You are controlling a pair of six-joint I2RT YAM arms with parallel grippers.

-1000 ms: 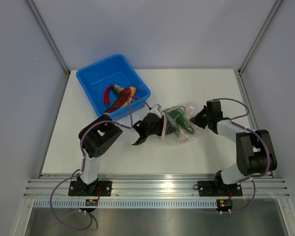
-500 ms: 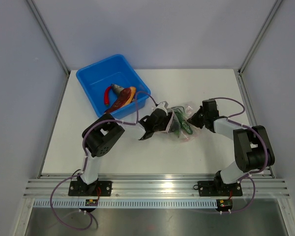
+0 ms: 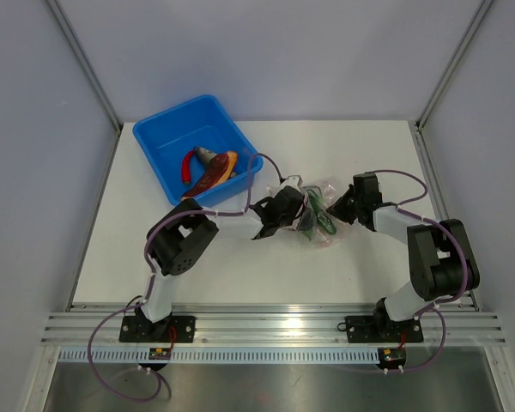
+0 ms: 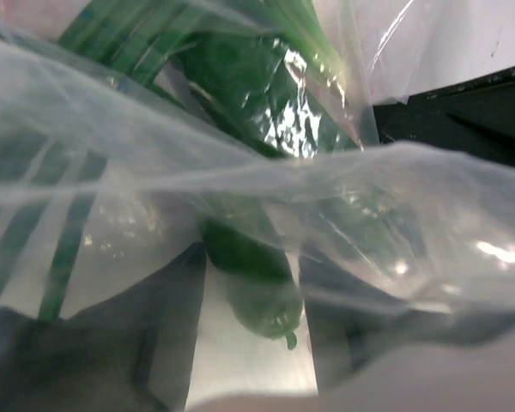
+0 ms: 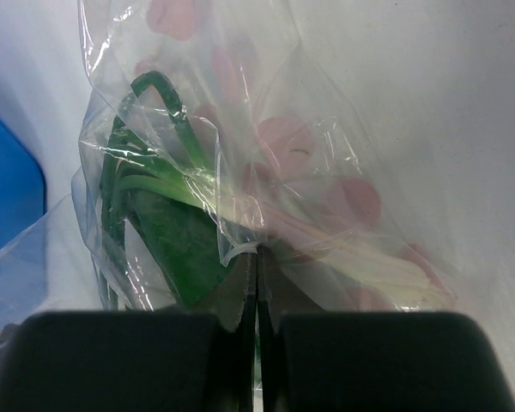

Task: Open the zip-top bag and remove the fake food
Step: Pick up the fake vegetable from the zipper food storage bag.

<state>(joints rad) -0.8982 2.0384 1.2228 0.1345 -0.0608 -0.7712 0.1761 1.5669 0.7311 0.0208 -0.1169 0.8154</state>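
Note:
The zip-top bag lies crumpled on the white table between my two grippers. Green fake food is still inside it. My left gripper is pushed into the bag's mouth. In the left wrist view its jaws stand apart under the plastic film, with a green pepper lying between the left gripper fingers and a gap on one side. My right gripper is shut on a fold of the bag's edge, and in the top view the right gripper sits at the bag's right side.
A blue tub stands at the back left, holding a grey-brown fish, a red chili and an orange piece. Grey walls enclose the table, and a metal rail runs along the near edge.
My left gripper has moved to the right, going deeper into the bag. The bag has bunched up toward the right gripper, which shifted slightly left and stays shut.

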